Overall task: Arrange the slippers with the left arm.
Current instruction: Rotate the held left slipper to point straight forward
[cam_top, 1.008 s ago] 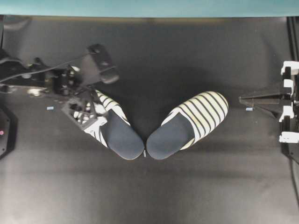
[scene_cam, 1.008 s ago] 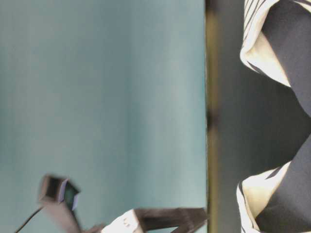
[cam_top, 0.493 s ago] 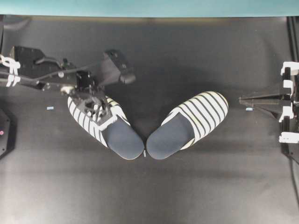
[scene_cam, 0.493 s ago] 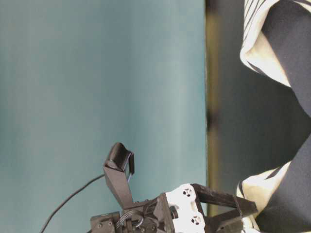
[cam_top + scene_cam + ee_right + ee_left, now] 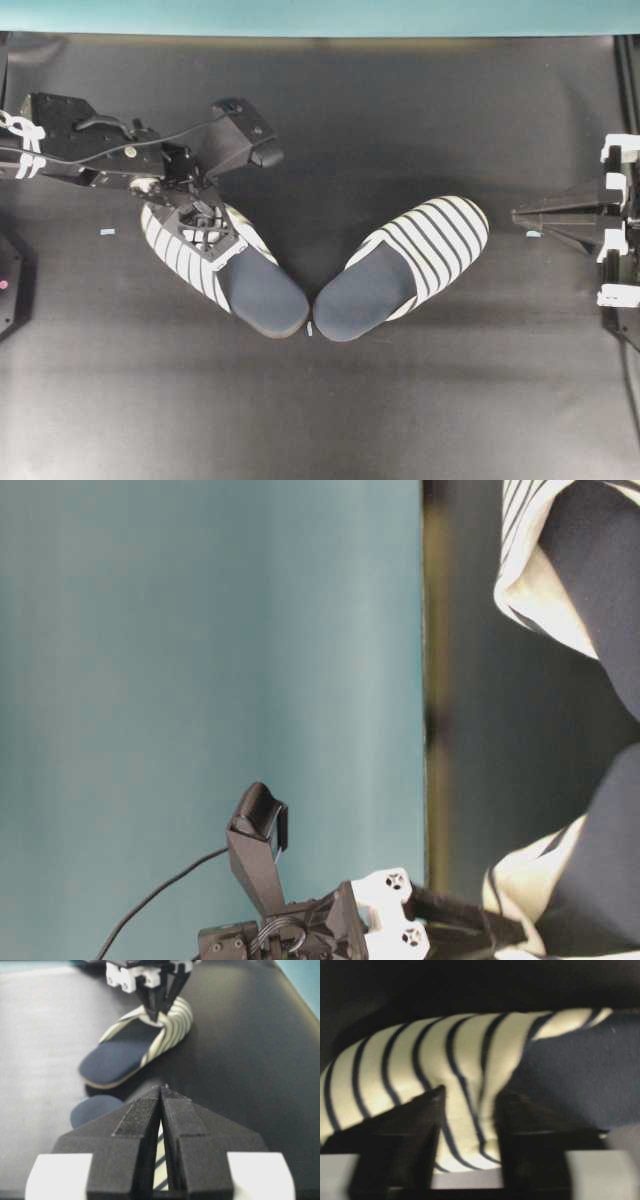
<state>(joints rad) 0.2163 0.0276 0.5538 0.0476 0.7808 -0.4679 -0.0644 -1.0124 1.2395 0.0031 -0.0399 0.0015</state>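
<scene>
Two cream slippers with navy stripes and navy insoles lie on the black table, heels close together in a V. My left gripper (image 5: 205, 228) is shut on the striped upper of the left slipper (image 5: 262, 296), pinching a fold of cloth between its fingers (image 5: 470, 1095). The right wrist view shows this slipper (image 5: 120, 1055) with its heel slightly raised. The right slipper (image 5: 412, 262) lies untouched. My right gripper (image 5: 520, 213) is shut and empty at the right edge, pointing at the slippers (image 5: 161, 1089).
The teal wall (image 5: 320, 15) runs along the table's back edge. Small blue tape marks sit at the left (image 5: 107, 232) and right (image 5: 533, 234). The left arm's camera mount (image 5: 245, 140) sticks out above the left slipper.
My left gripper moved onto the left slipper's upper and shut on it. That slipper shifted slightly up and left. The right arm and right slipper have not moved.
</scene>
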